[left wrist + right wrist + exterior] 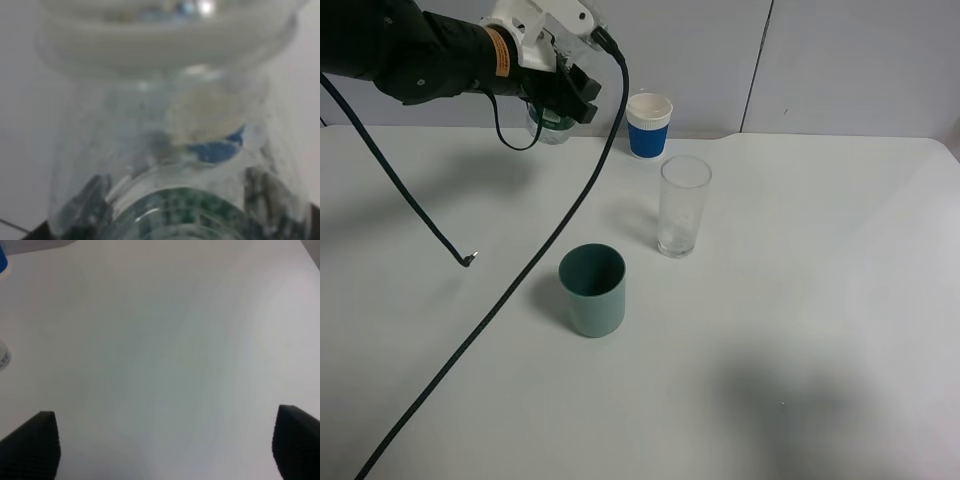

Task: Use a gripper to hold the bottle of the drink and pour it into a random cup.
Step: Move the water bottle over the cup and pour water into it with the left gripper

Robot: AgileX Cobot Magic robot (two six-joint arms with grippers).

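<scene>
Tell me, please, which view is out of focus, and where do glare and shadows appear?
Left wrist view: the bottle fills the frame and is blurred, with a bright glare spot, and the blue cup looks warped through the plastic. Exterior high view: sharp, with soft shadows on the table, one beside the glass. Right wrist view: evenly lit table, little detail.

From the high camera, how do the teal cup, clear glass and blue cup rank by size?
Short teal opaque cup and tall clear glass: unsure, wider versus taller.
Blue white-rimmed cup: smallest, but farthest.
</scene>
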